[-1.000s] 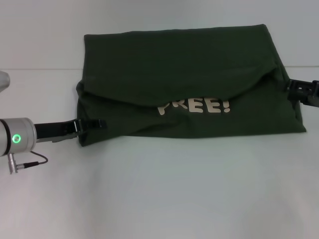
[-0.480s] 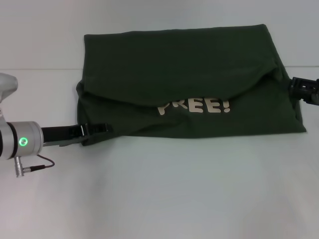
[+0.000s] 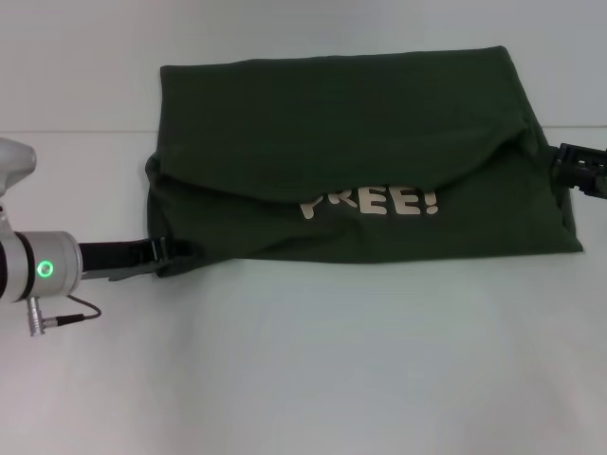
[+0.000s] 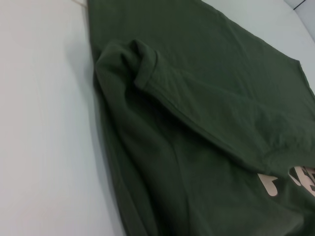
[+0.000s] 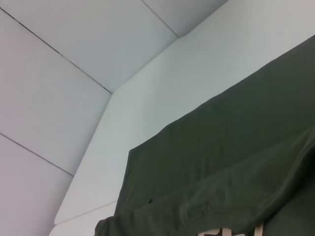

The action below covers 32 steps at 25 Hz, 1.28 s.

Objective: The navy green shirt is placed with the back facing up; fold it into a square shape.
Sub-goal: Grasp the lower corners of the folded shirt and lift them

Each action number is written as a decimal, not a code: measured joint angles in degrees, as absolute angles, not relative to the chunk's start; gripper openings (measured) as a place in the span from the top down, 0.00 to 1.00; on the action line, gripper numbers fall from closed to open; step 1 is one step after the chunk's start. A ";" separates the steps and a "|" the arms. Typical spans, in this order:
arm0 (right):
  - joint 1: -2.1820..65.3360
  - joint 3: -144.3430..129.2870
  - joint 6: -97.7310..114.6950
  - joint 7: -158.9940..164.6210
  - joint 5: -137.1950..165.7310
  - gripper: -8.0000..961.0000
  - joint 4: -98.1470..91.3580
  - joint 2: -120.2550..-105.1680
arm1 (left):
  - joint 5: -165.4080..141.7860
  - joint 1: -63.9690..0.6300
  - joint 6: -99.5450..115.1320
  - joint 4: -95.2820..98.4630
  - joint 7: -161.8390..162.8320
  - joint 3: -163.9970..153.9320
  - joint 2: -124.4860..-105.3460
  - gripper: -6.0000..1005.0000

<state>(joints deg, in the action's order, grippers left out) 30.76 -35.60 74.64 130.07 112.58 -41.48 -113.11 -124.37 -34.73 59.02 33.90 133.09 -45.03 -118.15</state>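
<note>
With the navy green shirt (image 3: 360,161) half-folded, left gripper (image 3: 169,251) at 9 o'clock and right gripper (image 3: 579,169) at 3 o'clock sit at its edges, fingers' state unclear; next fold needs firm edge grasps.

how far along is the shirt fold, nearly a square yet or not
Partly. The navy green shirt is already folded once into a wide band on the table, with its lettering showing under the folded-over edge. In hand: the left tool is at its near-left corner and the right tool at its right edge. Left: it is wider than deep, so the sides likely need folding in.
</note>
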 joint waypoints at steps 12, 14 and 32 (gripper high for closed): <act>30.76 -35.59 74.89 129.98 112.38 0.24 -41.48 -112.90 | -124.43 -34.87 61.38 34.56 133.07 -44.85 -117.76 0.85; 30.76 -35.94 75.08 129.65 112.73 0.24 -41.48 -112.69 | -124.20 -35.13 62.82 34.41 133.30 -44.24 -117.06 0.91; 34.66 -36.20 72.84 134.03 130.84 0.24 -41.95 -109.13 | -123.85 -37.37 64.62 31.71 138.38 -38.56 -113.30 0.99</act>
<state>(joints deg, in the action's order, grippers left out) 34.66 -36.20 72.84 134.03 130.84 -41.95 -109.13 -123.85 -37.37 64.62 31.71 138.38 -38.56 -113.30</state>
